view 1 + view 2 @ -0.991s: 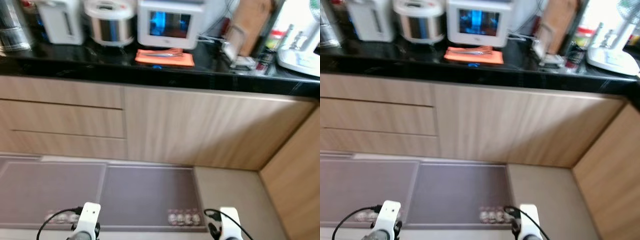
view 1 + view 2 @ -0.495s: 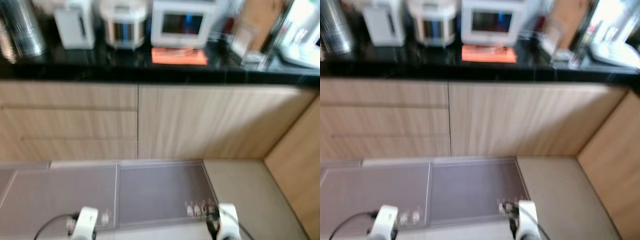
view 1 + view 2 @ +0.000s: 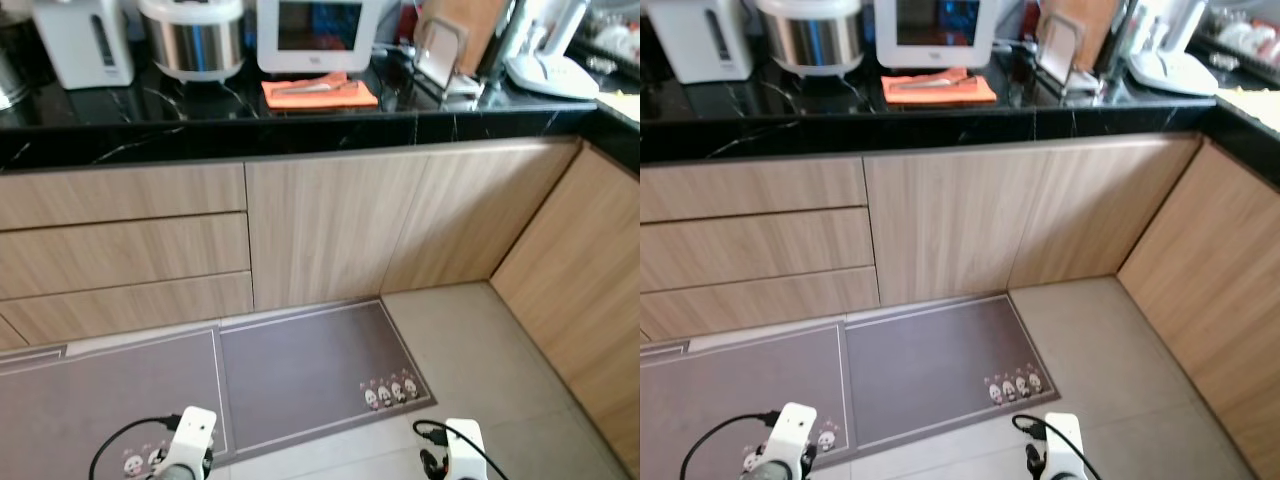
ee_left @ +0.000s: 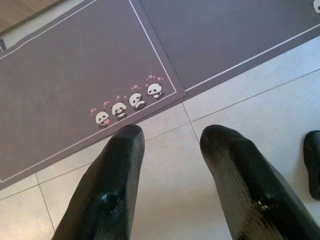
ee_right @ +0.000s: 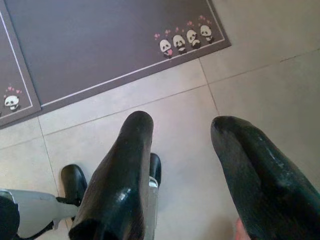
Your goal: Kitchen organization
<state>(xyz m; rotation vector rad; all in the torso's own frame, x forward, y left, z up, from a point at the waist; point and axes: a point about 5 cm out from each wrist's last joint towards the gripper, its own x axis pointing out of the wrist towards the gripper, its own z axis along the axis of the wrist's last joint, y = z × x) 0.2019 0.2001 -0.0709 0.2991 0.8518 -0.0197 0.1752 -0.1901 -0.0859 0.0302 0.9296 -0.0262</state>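
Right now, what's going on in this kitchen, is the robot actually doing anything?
Nothing is being handled. The robot stands on the tiled floor facing the wooden cabinets under a black countertop. Both arms hang low: the left gripper and the right gripper are open and empty, pointing down at the floor beside the grey panda mats. On the counter sit a rice cooker, a white appliance with a screen and an orange cloth with a utensil lying on it.

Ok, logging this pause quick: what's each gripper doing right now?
Left gripper: open, holding nothing, over the floor tiles.
Right gripper: open, holding nothing.
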